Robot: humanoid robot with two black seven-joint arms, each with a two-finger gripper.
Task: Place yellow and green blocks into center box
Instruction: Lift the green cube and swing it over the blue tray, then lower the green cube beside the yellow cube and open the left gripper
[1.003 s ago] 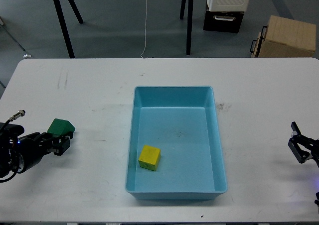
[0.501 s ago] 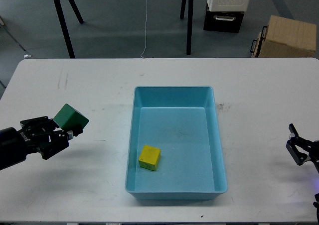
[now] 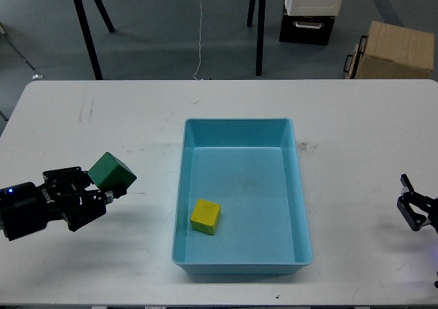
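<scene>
Head view: the left gripper (image 3: 102, 186) comes in from the left edge, well above the white surface (image 3: 137, 117); its fingers (image 3: 81, 178) pinch the green block (image 3: 113, 173), which sits tilted on one corner at the far tip of the fingers, lifted clear of the surface as far as the view shows; the arm behind the fingers is a thick black body trailing back toward the left edge.

To the right of those fingers, near but apart, stands the blue box (image 3: 239, 196), a rectangular open tray at the centre of the surface with its long side running away from the robot; the green block lies just outside its left wall, not over the rim; inside the box, on the floor of the near-left part, rests the yellow block (image 3: 205, 217), slightly turned, close to the left wall but whether it touches is unclear.

The right gripper (image 3: 415, 210) shows only at the right edge, well apart from the box and on the far side of it from the left fingers; its fingers (image 3: 406, 184) stand spread with a gap between them and hold nothing.

Beyond the far edge of the surface, on the grey floor, stand black tripod legs (image 3: 85, 29), a white and black case (image 3: 311, 11) and a cardboard box (image 3: 397, 49).
</scene>
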